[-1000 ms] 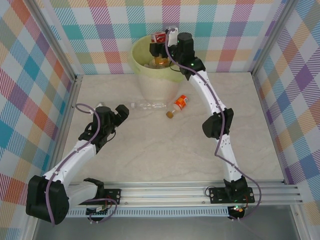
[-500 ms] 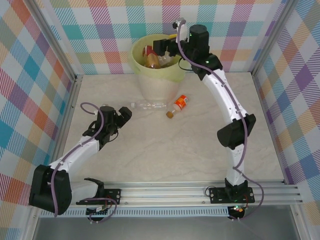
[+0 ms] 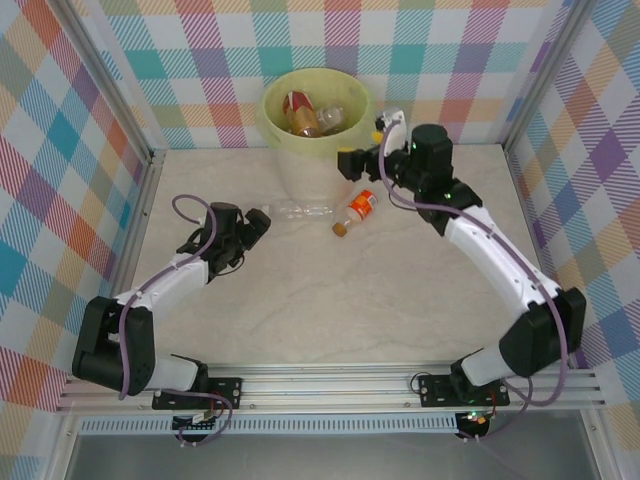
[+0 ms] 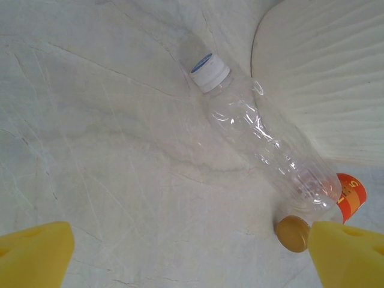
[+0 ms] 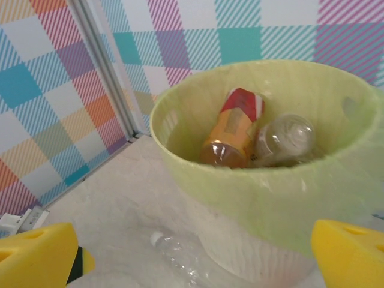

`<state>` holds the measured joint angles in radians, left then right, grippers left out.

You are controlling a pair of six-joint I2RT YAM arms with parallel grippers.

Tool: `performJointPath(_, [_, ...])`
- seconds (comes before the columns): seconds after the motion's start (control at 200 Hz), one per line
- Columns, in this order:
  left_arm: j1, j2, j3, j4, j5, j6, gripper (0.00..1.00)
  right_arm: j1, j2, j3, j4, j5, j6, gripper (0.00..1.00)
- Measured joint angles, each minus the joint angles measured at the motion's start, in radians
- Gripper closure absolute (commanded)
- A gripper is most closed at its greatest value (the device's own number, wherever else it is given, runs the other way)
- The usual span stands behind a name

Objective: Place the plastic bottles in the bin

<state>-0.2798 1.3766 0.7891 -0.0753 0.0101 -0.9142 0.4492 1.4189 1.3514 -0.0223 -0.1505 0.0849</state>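
The bin is standing at the middle of the table's far edge, walling off that stretch. Its mouth is gaping upward, with bottles filling the bottom. Just before its wall a clear bottle is lying on its side, and an orange-labelled bottle and a gold cap are crowding its base end.

The left gripper, fingers spread wide, is facing the capped end across bare tabletop. The right arm is stretching over the right half, and the right gripper, fingers also apart, is hanging beside the bin's right wall. The near middle is lying free.

Top down from behind, left wrist low, all share clear bottle, right faces bin
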Motion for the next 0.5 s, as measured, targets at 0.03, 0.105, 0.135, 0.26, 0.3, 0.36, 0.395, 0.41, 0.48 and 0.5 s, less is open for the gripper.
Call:
performJointPath(0.03, [-0.002,0.007,0.002,0.0,0.0,-0.01,0.0,0.0,-0.036,-0.043,0.008,0.014,0.0,0.0])
performJointPath(0.105, [-0.011,0.03,0.008,0.0,0.001,-0.039,0.0,0.0,-0.127,-0.15,0.031,0.043,0.003,0.0])
performJointPath(0.135, [-0.015,0.041,0.013,0.001,0.001,-0.048,0.0,0.0,-0.158,-0.191,0.04,0.055,0.005,0.0])
performJointPath(0.26, [-0.035,0.093,0.042,0.01,0.007,-0.096,0.0,0.0,-0.271,-0.36,0.068,0.112,0.023,0.0])
performJointPath(0.3, [-0.042,0.111,0.051,0.018,0.01,-0.111,0.0,0.0,-0.299,-0.409,0.066,0.132,0.032,0.0])
performJointPath(0.36, [-0.05,0.14,0.07,0.027,0.017,-0.134,0.0,0.0,-0.335,-0.472,0.059,0.167,0.048,0.0])
performJointPath(0.395, [-0.055,0.158,0.084,0.031,0.022,-0.148,0.0,0.0,-0.358,-0.506,0.055,0.19,0.059,0.0])
performJointPath(0.41, [-0.058,0.167,0.088,0.032,0.025,-0.153,0.0,0.0,-0.369,-0.521,0.052,0.2,0.064,0.0])
performJointPath(0.48, [-0.07,0.204,0.115,0.04,0.032,-0.184,0.0,0.0,-0.41,-0.574,0.043,0.239,0.085,0.0])
performJointPath(0.5, [-0.074,0.216,0.122,0.047,0.035,-0.195,0.0,0.0,-0.425,-0.591,0.042,0.254,0.092,0.0])
